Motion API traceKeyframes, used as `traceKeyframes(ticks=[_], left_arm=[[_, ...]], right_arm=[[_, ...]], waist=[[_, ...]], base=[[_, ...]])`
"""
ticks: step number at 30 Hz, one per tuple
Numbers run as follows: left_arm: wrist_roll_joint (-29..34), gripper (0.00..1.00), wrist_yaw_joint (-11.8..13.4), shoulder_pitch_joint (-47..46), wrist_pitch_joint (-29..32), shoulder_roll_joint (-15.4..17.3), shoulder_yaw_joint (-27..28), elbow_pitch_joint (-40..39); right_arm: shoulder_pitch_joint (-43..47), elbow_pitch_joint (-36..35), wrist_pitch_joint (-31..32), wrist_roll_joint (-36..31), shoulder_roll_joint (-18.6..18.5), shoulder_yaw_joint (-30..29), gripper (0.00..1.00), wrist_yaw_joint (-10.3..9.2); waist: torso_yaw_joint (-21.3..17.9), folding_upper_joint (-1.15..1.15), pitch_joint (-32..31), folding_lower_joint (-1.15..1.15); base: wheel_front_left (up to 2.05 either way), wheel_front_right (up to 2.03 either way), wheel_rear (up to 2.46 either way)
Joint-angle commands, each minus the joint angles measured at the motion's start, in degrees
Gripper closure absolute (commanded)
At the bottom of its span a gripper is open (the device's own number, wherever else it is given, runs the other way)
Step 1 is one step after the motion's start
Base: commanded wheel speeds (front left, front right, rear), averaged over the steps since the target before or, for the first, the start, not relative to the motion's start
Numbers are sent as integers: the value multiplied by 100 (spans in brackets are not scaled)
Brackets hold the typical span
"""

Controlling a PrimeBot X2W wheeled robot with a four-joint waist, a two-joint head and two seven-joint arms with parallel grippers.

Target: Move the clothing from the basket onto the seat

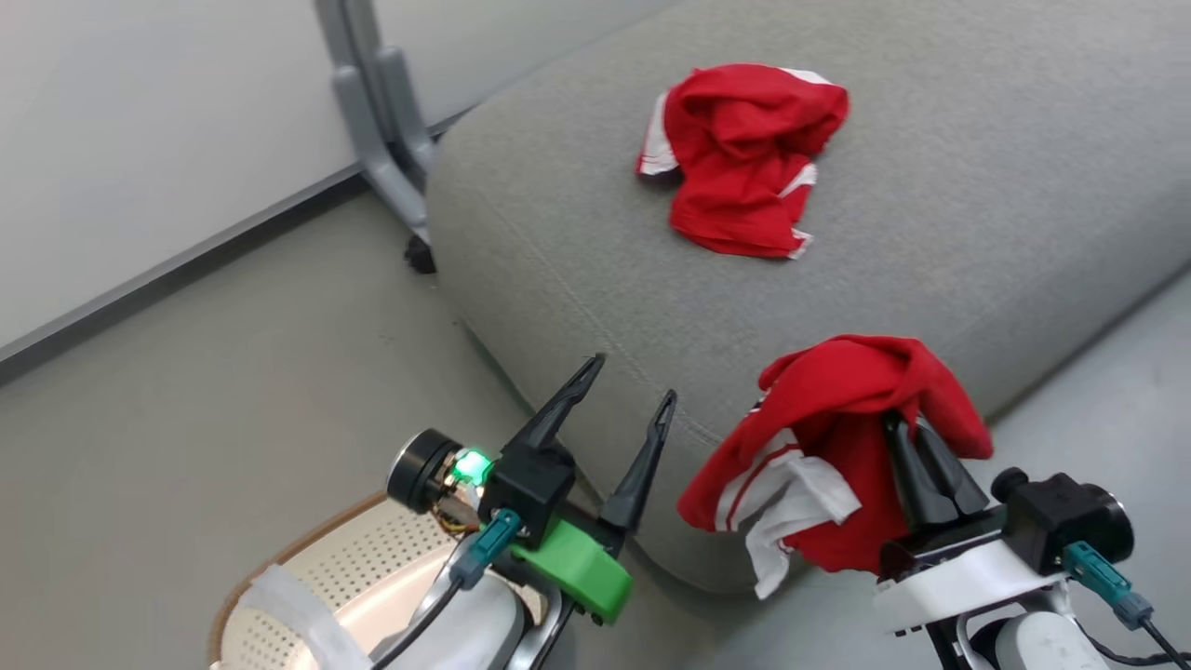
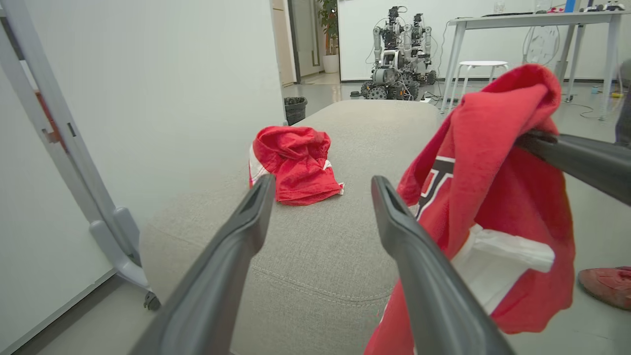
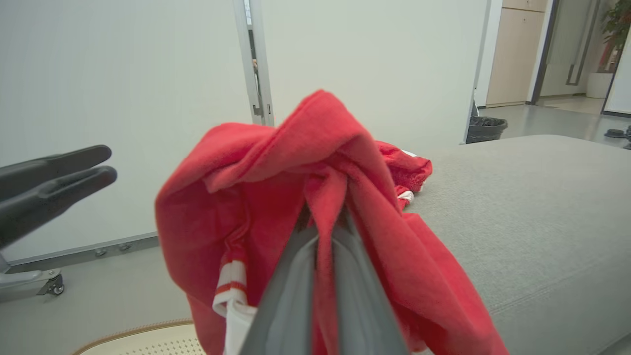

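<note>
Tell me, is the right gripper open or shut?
Shut on it: the right gripper pinches a fold of the red jersey, which drapes over its closed fingers.

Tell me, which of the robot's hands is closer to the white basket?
Left. The left hand hovers open just by the basket; the right hand, shut on a red garment, is farther off beside the seat.

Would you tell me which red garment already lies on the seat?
The far crumpled garment, on the seat; the held garment hangs from the right gripper.
</note>
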Motion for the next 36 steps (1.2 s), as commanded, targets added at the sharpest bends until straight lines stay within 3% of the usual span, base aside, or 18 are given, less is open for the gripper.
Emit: traceKeyframes(ticks=[1, 7, 12, 14, 23, 31, 36], left_arm=[[20, 0, -60, -134, 16, 1, -27, 45], [47, 0, -196, -366, 72, -31, -146, 199], [115, 0, -114, -455, 149, 47, -162, 212], [164, 0, -46, -496, 208, 104, -147, 152], [618, 0, -64, -1173, 702, 330, -314, -289], [943, 0, -126, -1796, 1025, 469, -377, -797], [1096, 0, -121, -2014, 1168, 523, -412, -1070]], right_arm=[[52, -76, -18, -42, 61, -74, 100, -8], [118, -210, -18, -24, 232, -297, 100, -7], [-321, -196, -18, 196, 390, -380, 100, -6], [-645, -170, -18, 324, 449, -408, 100, -7], [-2972, -58, -18, 635, 528, -1276, 100, -5], [-5352, 868, -17, 1153, -89, -1875, 100, -5], [-6273, 1533, -18, 1550, -471, -1997, 100, -5]], waist=[[-371, 0, 273, 0], [-424, 0, 541, 0], [-442, 0, 908, 0], [-449, 0, 1127, 0], [237, 0, 2597, 0], [659, 0, 3755, 0], [785, 0, 4233, 0]], base=[[0, 0, 0], [0, 0, 0], [0, 0, 0], [0, 0, 0], [0, 0, 0], [0, 0, 0], [0, 0, 0]])
